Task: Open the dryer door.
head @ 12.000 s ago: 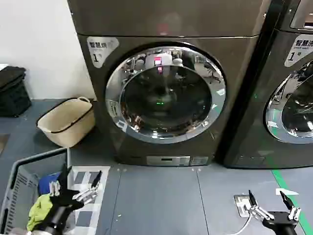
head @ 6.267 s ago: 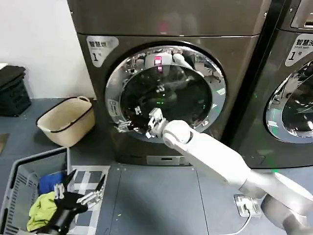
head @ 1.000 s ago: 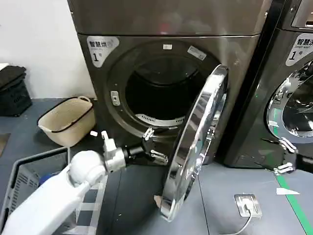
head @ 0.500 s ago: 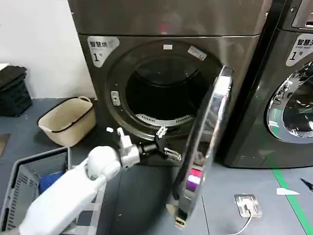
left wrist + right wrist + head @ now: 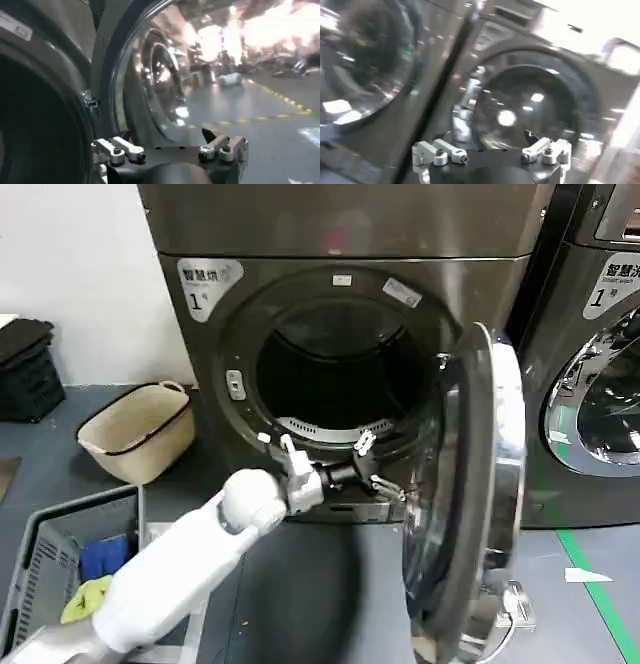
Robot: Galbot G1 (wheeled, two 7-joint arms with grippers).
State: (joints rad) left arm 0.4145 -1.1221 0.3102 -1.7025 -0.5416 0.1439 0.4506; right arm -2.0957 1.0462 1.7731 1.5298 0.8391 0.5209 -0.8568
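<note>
The dryer, bronze-grey with a "1" badge, has its drum mouth exposed. The dryer door stands swung out on the right, edge-on to me, chrome ring and bulging glass showing. My left gripper reaches low across the drum mouth, just beside the door's inner side, open with nothing between its fingers. In the left wrist view the left gripper faces the door's inner glass. My right gripper is open and empty, facing the neighbouring machine's porthole.
The darker neighbouring machine stands right behind the open door. A beige tub sits on the floor at the left, a grey laundry basket with clothes nearer me. Green tape marks the floor at right.
The door has swung farther out to the right. My left gripper has followed it rightward, staying open. The right gripper has left the head view's right edge.
</note>
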